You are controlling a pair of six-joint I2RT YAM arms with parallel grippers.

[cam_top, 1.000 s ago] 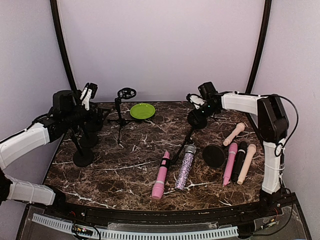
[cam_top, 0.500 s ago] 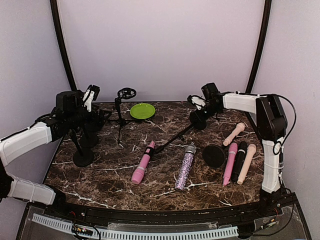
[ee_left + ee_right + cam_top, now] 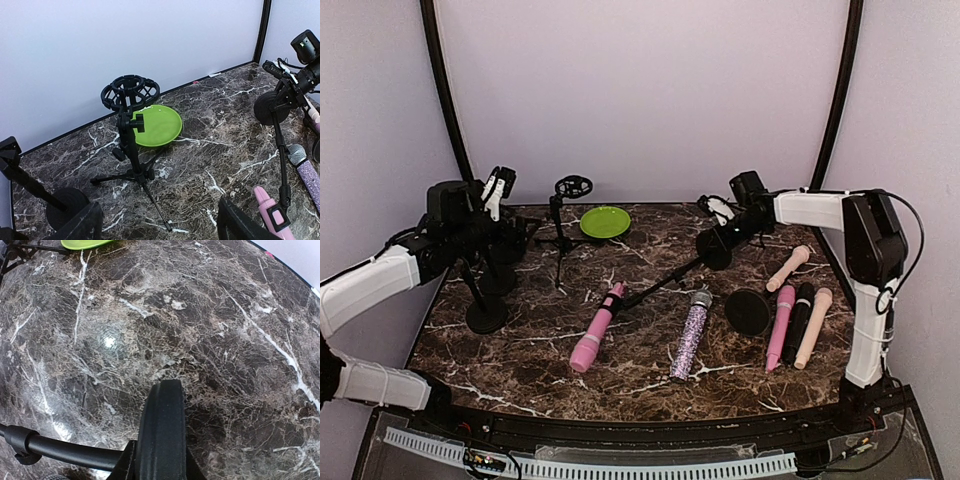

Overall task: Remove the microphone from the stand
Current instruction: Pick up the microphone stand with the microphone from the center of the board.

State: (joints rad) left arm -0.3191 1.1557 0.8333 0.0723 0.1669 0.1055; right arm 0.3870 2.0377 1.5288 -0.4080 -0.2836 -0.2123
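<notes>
Top external view has the right gripper [image 3: 726, 228] clamped shut on the round base [image 3: 713, 248] of the stand [image 3: 670, 275], which is tipped over near the back right of the table [image 3: 520, 365]. Its pole [image 3: 645, 289] slants forward and left to the pink mic [image 3: 595, 330], which is held up off the marble mid-table, caught in the clip [image 3: 620, 298]. The left gripper [image 3: 500, 184] hangs wide and empty over the back left, well apart from the mic. By my reading the step in hand is bracing the stand, with the mic not yet out. The next move calls for the right gripper to swing the whole stand by its base, with the mic still in the clip, round toward the back left near the green plate. Left wrist view gives what the overhead cannot: the clip [image 3: 276, 216] wrapped round the mic [image 3: 263, 197] near one end, and its own fingers [image 3: 80, 225] spread wide with nothing between them. Right wrist view shows only the base [image 3: 161, 430] edge-on and the pole [image 3: 65, 452] leaving to the left; the mic is out of its frame and the fingertips are hidden.
</notes>
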